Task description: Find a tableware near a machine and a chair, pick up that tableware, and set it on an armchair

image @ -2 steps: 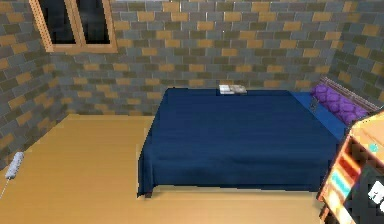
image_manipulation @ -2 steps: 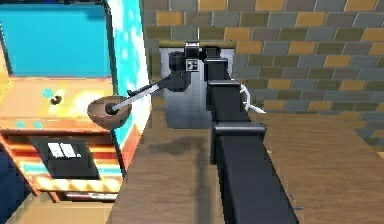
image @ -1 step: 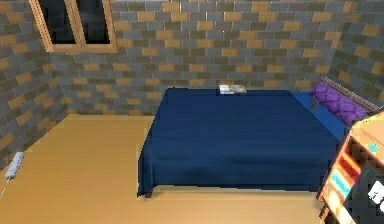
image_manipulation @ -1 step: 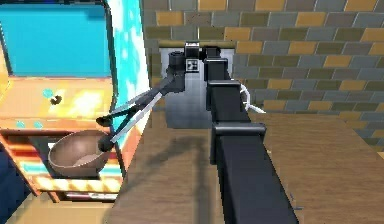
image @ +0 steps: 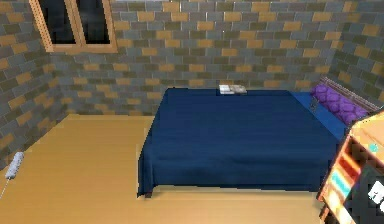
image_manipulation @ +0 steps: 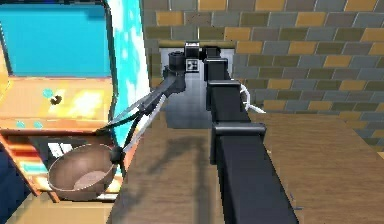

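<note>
Low at the left of the arm side view: a brown round bowl (image_manipulation: 82, 172), tilted toward the camera, with a plain smooth brown inside. Hangs at the far end of the gripper (image_manipulation: 121, 157), rim against the tips of the two thin dark fingers (image_manipulation: 146, 106), clear of the tan wooden floor (image_manipulation: 330, 160) — so held by the gripper. Cannot tell how the jaws stand. Gripper body up near the top of the view, with the fingers slanting down and to the left from it. Dark square arm bar (image_manipulation: 246, 160) rising from the bottom edge just right of the middle.

Just behind and above the bowl, along the view's left side and close to the fingers: an arcade cabinet with a cyan screen and orange control panel (image_manipulation: 48, 90). Beyond the arm's end, a grey flat panel (image_manipulation: 188, 108) against the grey-and-tan brick wall (image_manipulation: 300, 50). Bare brown table top to the right of the arm.

Ahead in the forward view: a wide bed with a dark blue cover (image: 240, 135) across the middle and right. On it, a small pale flat thing (image: 232, 89) at the far edge and a purple pillow (image: 340, 100) at the right end. Open floor left of the bed up to the wall — a small white thing (image: 13, 166) lying by the view's left edge. Wood-framed window (image: 75, 22) high at the left.
</note>
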